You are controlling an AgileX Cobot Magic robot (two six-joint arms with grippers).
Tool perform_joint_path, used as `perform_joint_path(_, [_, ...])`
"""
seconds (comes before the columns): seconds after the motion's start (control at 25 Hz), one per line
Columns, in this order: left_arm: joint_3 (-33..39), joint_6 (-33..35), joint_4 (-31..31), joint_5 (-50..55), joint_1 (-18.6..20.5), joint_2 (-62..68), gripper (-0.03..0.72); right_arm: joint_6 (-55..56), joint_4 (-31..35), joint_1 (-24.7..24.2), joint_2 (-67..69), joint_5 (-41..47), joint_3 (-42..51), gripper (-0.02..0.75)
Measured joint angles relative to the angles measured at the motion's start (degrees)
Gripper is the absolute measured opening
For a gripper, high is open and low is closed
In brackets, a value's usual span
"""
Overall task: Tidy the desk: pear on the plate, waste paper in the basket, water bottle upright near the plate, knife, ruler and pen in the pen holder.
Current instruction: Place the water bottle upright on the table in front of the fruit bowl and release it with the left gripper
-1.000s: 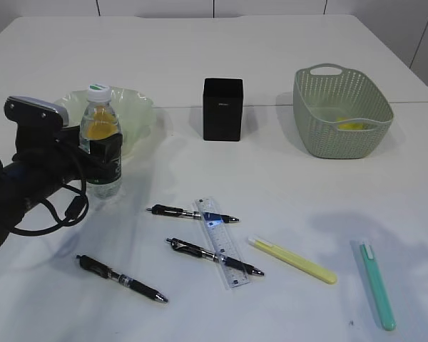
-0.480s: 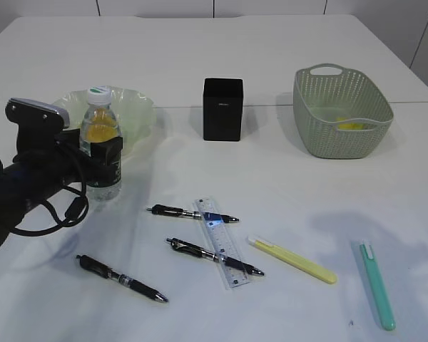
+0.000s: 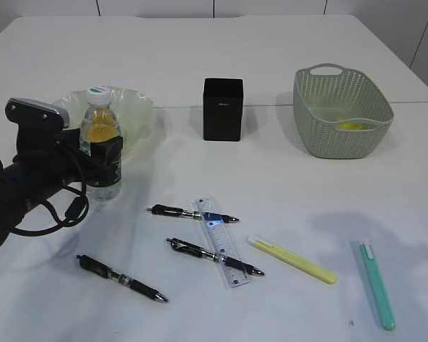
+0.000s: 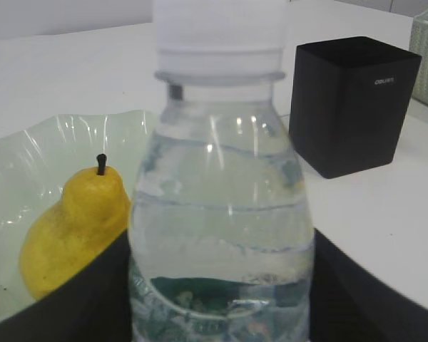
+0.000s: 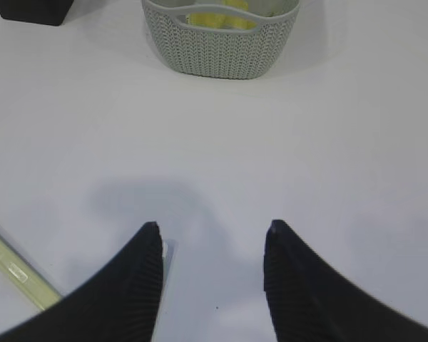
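The clear water bottle [image 3: 100, 142] stands upright beside the pale green plate [image 3: 139, 107]. My left gripper [image 3: 103, 160] is part open around its lower body. In the left wrist view the bottle [image 4: 221, 214] fills the frame between my black fingers [image 4: 85, 299], with the yellow pear [image 4: 71, 228] on the plate [image 4: 14, 164] behind it. The black pen holder [image 3: 222, 108] is empty as far as I can see. Three black pens [image 3: 121, 279] [image 3: 192, 211] [image 3: 214, 256], a clear ruler [image 3: 221, 242], a yellow knife [image 3: 292, 260] and a green knife [image 3: 378, 283] lie on the table. My right gripper [image 5: 212, 239] is open and empty above bare table.
The grey-green basket [image 3: 342, 110] at the back right holds yellow paper [image 3: 353, 125]; it also shows in the right wrist view [image 5: 221, 43]. The pen holder shows to the right of the bottle in the left wrist view [image 4: 353, 103]. The yellow knife's end [image 5: 14, 274] lies left of my right gripper.
My left gripper and the bottle have sunk very slightly. Nothing else has moved.
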Motion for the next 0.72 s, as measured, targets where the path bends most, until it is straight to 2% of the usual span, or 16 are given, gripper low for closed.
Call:
perform_joint_path(0.28, [0.0,0.0,0.0,0.4,0.0,0.0,0.459,0.0,0.0,0.0,0.0,0.0,0.0,0.349])
perform_joint_path(0.56, [0.0,0.0,-1.7,0.6,0.0,0.0,0.55,0.0,0.0,0.0,0.0,-0.1,0.0,0.349])
perform_joint_path(0.72, [0.0,0.0,-1.8,0.5,0.0,0.0,0.564,0.0,0.0,0.0,0.0,-0.1,0.0,0.349])
